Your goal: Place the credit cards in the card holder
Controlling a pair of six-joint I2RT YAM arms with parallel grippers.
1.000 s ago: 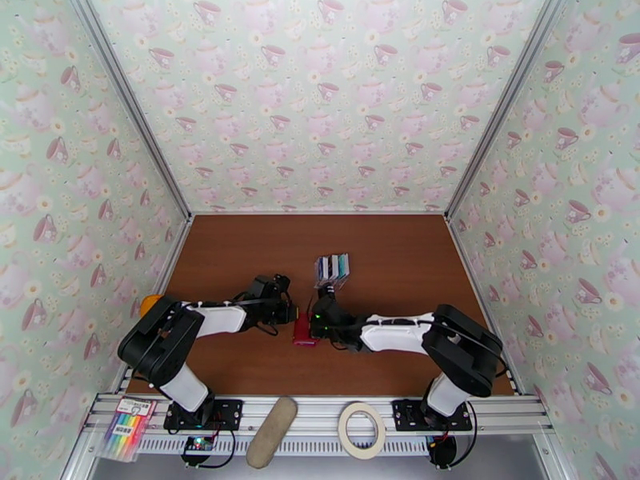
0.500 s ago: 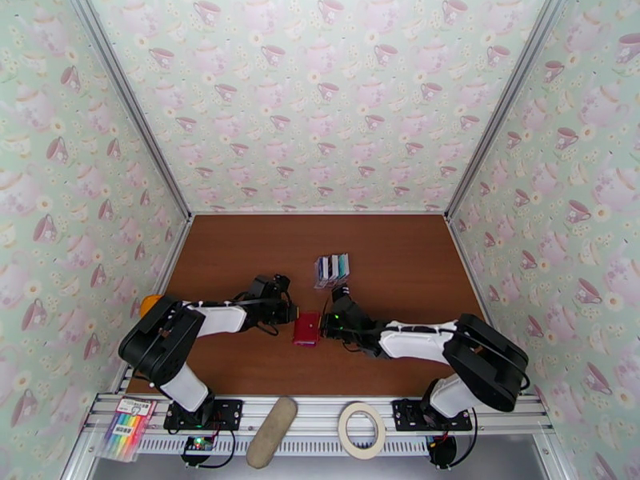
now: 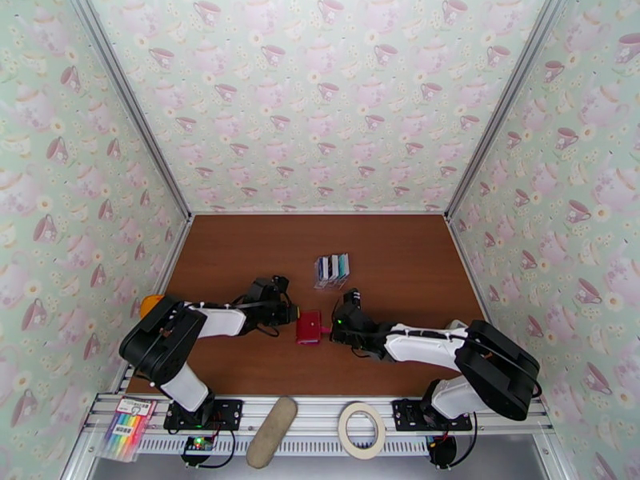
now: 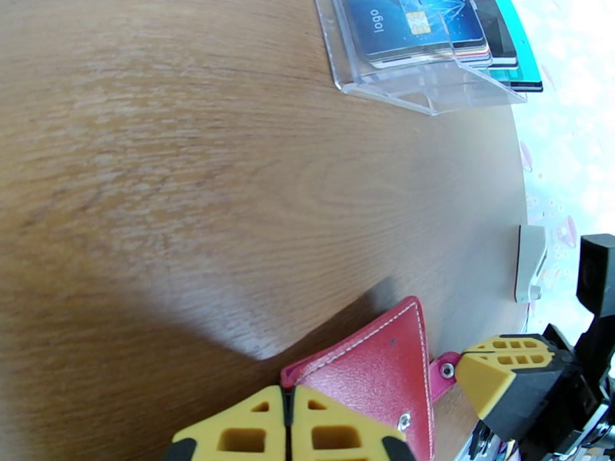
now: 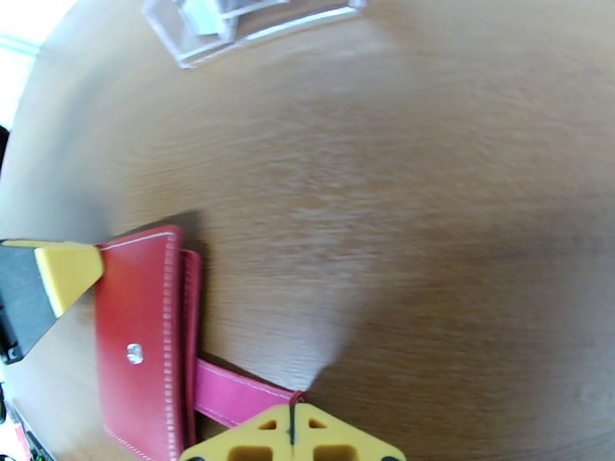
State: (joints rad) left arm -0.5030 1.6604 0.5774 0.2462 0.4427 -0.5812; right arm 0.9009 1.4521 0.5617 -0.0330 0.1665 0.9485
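Top view first: the card holder [image 3: 308, 327] lies folded on the tabletop [image 3: 240, 258] between the two arms, with the left claw [image 3: 291, 318] at its left edge and the right claw [image 3: 327, 331] at its right. The credit cards [image 3: 331, 268] stand in a row further back, well apart from it. So I'd say no card is in yet: the holder needs opening, then every card has to go in. Left wrist view: the left claw's fingers are pressed together right at the holder's corner, but I can't tell if they've nipped the leather or just touch it. The cards sit in a clear stand [image 4: 430, 90], cut off at the top. Right wrist view: the right claw is pressed together too, and looks to be pinching the end of the pink snap tab [image 5: 238, 389]. Behind its tips it's cropped at the bottom, and the holder's inside is hidden.
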